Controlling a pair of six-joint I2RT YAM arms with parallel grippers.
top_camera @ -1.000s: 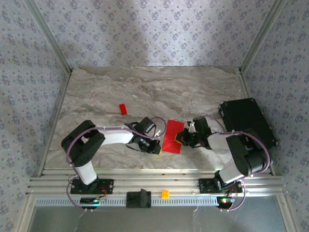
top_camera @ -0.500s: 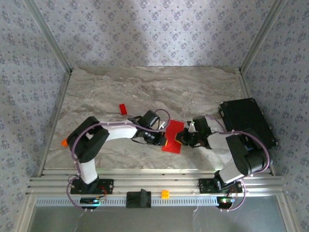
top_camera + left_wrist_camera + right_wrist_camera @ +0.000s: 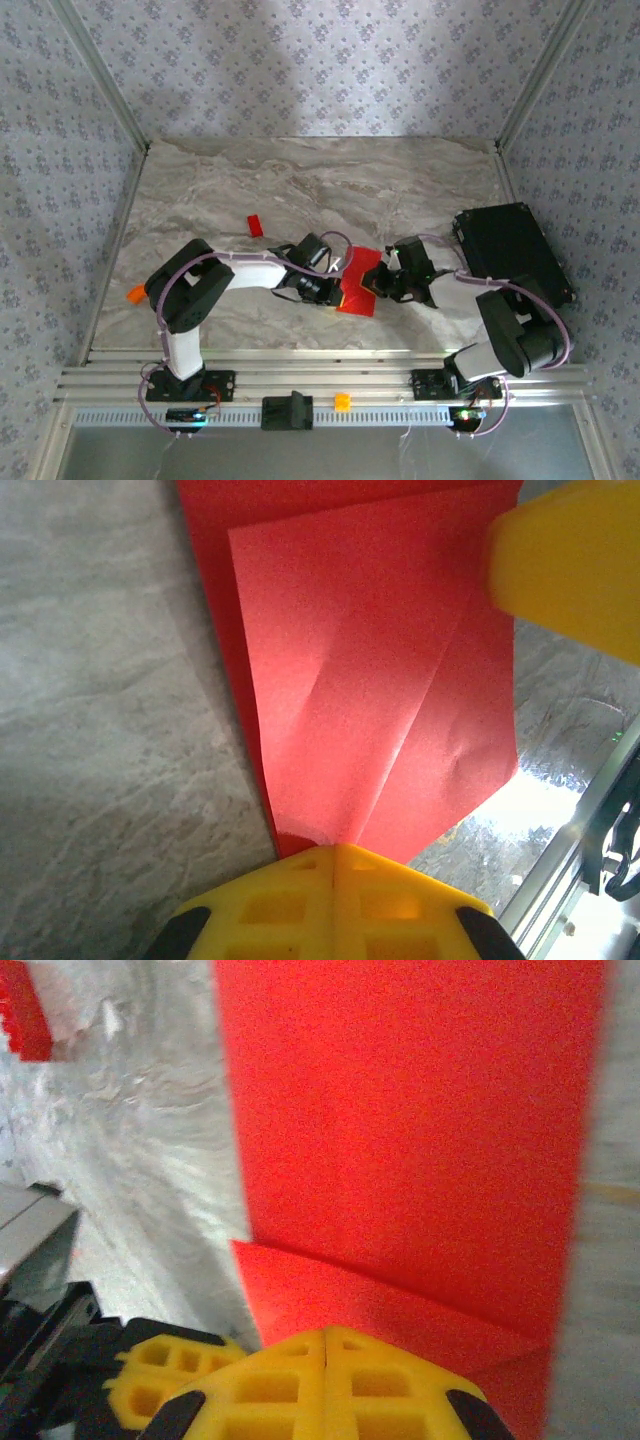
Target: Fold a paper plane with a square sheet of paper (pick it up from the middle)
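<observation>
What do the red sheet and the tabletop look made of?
The red sheet looks like thin matte paper: crisp creases, a folded flap. The tabletop has a grey-veined marble look with slight sheen; real stone or printed laminate, cannot tell.

Pale marble-patterned surface [image 3: 300, 180], veined in grey and beige. Lying flat on it toward the near edge, about midway across: the square sheet of paper [image 3: 357, 295], bright red, partly folded, one flap turned over, creased along several lines. Farther back and to the left of the sheet, well apart from it: a small red block [image 3: 256, 226]. Resting at the right edge, set at an angle: a flat black case [image 3: 512, 250].
</observation>
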